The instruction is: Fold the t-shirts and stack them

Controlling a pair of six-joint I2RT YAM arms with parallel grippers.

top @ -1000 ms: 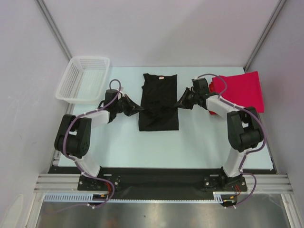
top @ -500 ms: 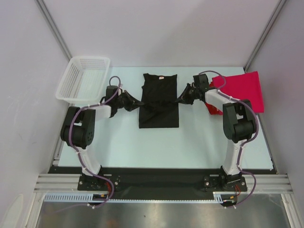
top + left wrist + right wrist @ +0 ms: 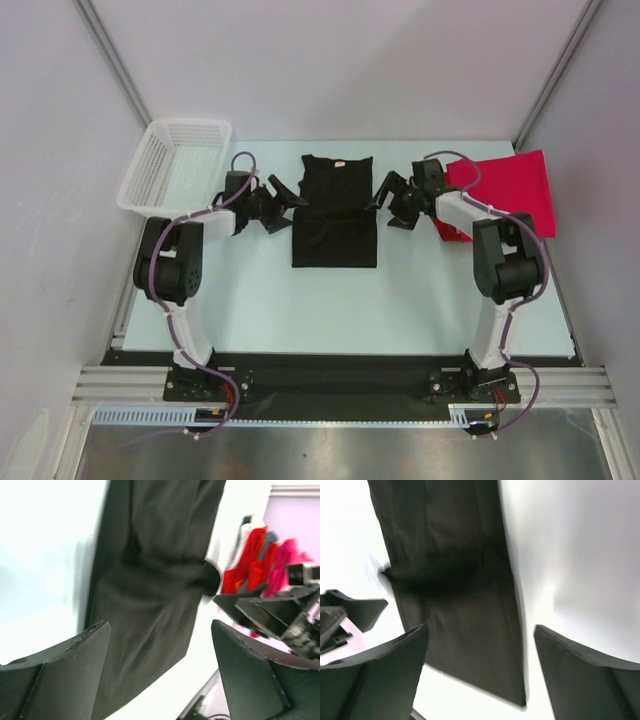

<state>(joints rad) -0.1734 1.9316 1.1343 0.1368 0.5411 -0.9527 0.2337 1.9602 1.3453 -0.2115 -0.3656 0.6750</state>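
The pale tabletop [image 3: 300, 300] carries everything. At its far left corner sits a white mesh basket [image 3: 175, 165], tilted and hanging partly over the left edge.

At the far right corner lie the red t-shirts [image 3: 510, 190]. The top one is spread as a flat, bright sheet that reaches past the right edge. A smaller crumpled red bit shows beside the right arm.

The black t-shirt [image 3: 335, 215] lies flat in the middle of the far half of the tabletop, well apart from the basket and the red cloth. It is folded in from both sides into a narrow upright rectangle, with the collar toward the far edge and a small light label at the neck. A bunched crease runs across it about halfway down, and the lower half looks smoother, with faint lengthwise wrinkles.

The left pincer [image 3: 288, 205] is at the shirt's left edge with its fingers spread wide and nothing between them. The right pincer [image 3: 388, 203] is at the shirt's right edge, likewise spread and gripping nothing. The left one is held a little above the tabletop; whether the right one touches the cloth cannot be told.
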